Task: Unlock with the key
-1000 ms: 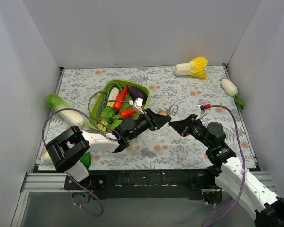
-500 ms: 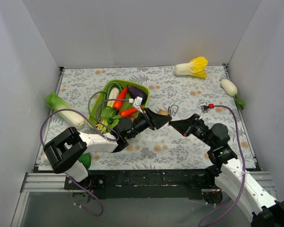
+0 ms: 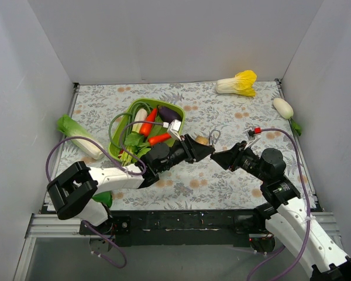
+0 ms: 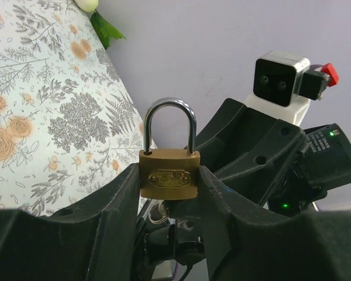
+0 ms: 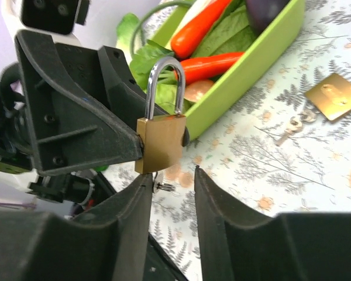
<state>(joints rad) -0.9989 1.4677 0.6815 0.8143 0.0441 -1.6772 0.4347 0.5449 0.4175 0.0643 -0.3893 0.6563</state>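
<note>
A brass padlock with a silver shackle stands upright, and my left gripper is shut on its body. The shackle looks closed. Under the padlock's bottom a tiny silvery key with a small ring pokes out; the same key shows in the left wrist view. My right gripper is open just below the padlock, its fingers apart from the key and holding nothing. In the top view the left gripper and the right gripper meet tip to tip above the middle of the table.
A green basket of vegetables sits behind the left arm. A small brass piece and a silvery bit lie on the mat beside it. A yellow cabbage, a white radish and a green cabbage lie near the edges.
My right gripper has opened and drawn back a little from the padlock's underside. The left gripper still grips the padlock, barely shifted.
</note>
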